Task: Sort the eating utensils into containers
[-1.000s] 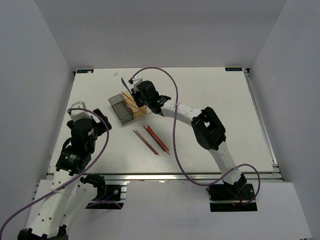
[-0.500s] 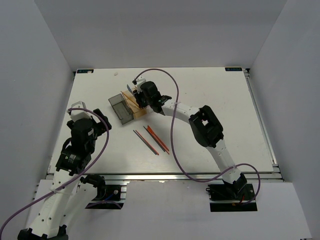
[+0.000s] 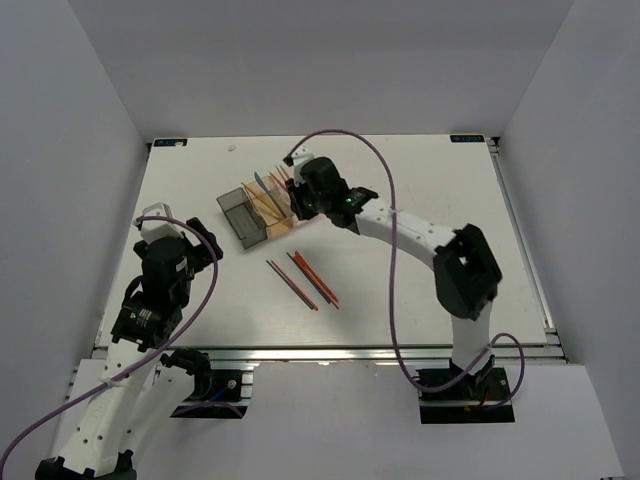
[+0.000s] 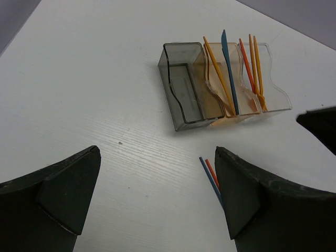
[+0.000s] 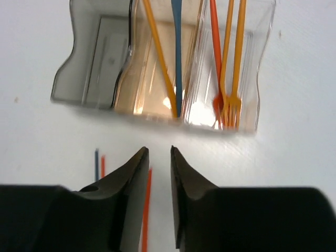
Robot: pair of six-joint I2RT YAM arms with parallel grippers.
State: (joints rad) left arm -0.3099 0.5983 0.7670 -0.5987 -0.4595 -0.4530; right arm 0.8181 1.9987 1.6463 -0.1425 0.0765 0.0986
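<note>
The three joined containers [image 3: 240, 216] stand in a row left of the table's middle: smoky grey [image 4: 184, 92], amber [image 4: 216, 102] and clear [image 4: 273, 89]. The amber one holds an orange utensil [image 5: 157, 58] and a blue one [image 5: 177, 52]. The clear one holds a red utensil [image 5: 216, 52] and two orange forks [image 5: 233, 58]. The grey one [image 5: 97, 52] looks empty. My right gripper [image 5: 159, 151] hovers just in front of the bins [image 3: 302, 207], jaws slightly apart and empty. My left gripper [image 4: 157, 152] is wide open and empty, at the left [image 3: 205, 240].
Several loose utensils lie on the table in front of the bins: a blue and red pair [image 3: 292, 284] and a red and dark pair [image 3: 315, 278]. The blue and red tips [image 4: 208, 170] show by my left gripper's right finger. One red utensil [image 5: 147, 210] lies under my right gripper.
The blue utensil that my right gripper held over the bins now lies in the amber bin. My right gripper has let go and drawn back; its elbow swung right. The left arm has not moved.
</note>
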